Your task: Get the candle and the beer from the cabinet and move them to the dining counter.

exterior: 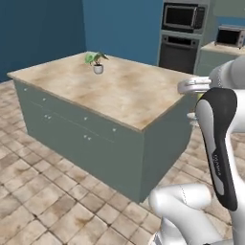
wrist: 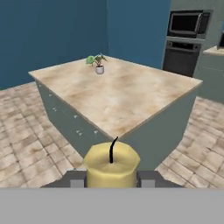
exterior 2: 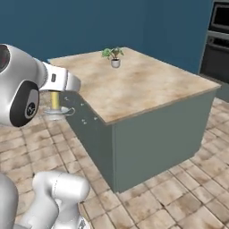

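Left base view: a marble-topped island table (exterior: 119, 91) with grey-green drawer fronts stands on a tiled floor. A small potted plant (exterior: 97, 62) sits near its far edge. The robot's white arm rises at the right and hides most of what it carries; a bit of silvery dish rim shows beside it. A wall oven (exterior: 181, 48) stands beyond the table. No beer bottle stands on the tabletop.

Right base view: the candle (exterior 2: 55, 101), a pale-yellow stick in a small clear dish holder, hangs in the air under the arm, off the table's left edge and not yet over the top.

Hand view: the end effector (wrist: 111, 178) is partly closed on the candle, one grey fingertip on each side of the yellow wax. The near corner of the table lies ahead and below.

Judging by this, the candle has been fetched and is being carried; setting it down remains, and the beer has yet to be brought.
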You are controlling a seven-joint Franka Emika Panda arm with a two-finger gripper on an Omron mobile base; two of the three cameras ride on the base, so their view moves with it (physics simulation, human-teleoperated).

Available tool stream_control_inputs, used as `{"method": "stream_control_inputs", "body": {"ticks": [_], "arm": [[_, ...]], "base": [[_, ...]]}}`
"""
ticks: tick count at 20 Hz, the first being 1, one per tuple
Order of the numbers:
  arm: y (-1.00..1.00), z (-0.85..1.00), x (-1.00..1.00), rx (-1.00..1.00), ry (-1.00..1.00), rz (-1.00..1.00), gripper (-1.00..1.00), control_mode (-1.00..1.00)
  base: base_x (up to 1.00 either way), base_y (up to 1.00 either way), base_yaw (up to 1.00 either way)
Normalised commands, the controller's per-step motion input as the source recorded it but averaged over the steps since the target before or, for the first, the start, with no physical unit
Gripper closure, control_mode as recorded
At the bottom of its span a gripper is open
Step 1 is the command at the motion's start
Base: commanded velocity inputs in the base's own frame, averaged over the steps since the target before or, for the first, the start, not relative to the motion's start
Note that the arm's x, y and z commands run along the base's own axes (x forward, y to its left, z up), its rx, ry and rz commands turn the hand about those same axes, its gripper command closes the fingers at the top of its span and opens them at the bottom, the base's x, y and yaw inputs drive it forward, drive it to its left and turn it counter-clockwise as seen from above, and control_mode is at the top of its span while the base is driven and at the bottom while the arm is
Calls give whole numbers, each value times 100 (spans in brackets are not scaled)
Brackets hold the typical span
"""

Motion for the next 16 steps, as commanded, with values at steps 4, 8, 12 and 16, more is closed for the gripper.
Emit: {"method": "stream_control_inputs", "body": {"ticks": [4,8,12,16], "arm": [[0,0,0,0,0,0,100,100],[0,0,0,0,0,0,100,100],[0,0,0,0,0,0,100,100],[0,0,0,0,0,0,100,100]], "base": [[49,-14,45],[-11,60,80],[-13,8,100],[6,0,97]]}}
